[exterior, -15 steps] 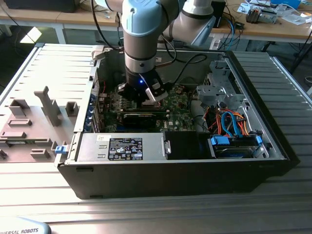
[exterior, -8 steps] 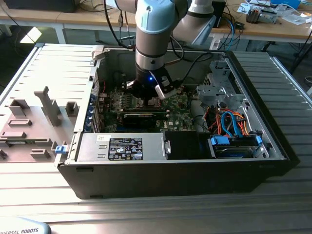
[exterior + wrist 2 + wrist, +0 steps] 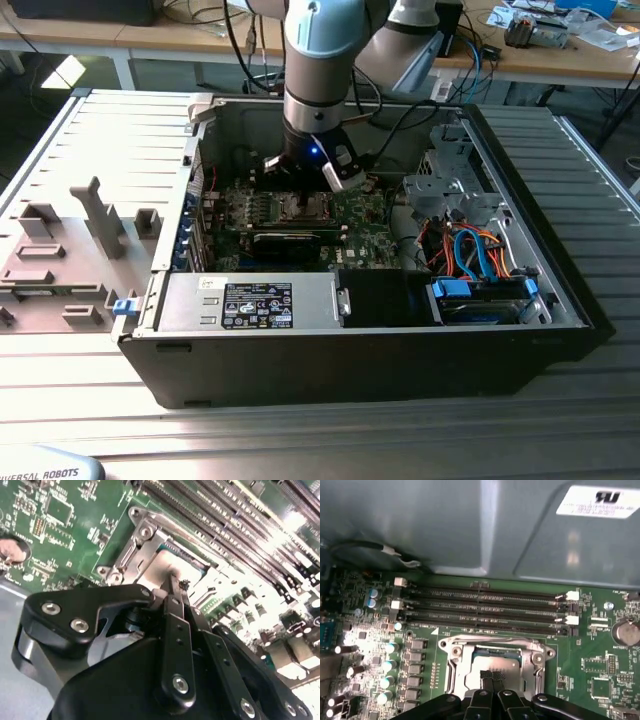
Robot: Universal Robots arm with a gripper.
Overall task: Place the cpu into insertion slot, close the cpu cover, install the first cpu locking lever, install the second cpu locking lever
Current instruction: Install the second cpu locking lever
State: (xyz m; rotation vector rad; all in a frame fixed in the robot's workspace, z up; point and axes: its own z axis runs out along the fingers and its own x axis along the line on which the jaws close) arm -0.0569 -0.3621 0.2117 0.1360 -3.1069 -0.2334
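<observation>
— Seating the cpu [image 3: 496,666]? Where's it sitting?

— In the slot [image 3: 451,666], I judge. My end effector [image 3: 492,676] has its fingers pinched nearly together on the chip's top; they aren't gripping it. Cover's already down.
</observation>
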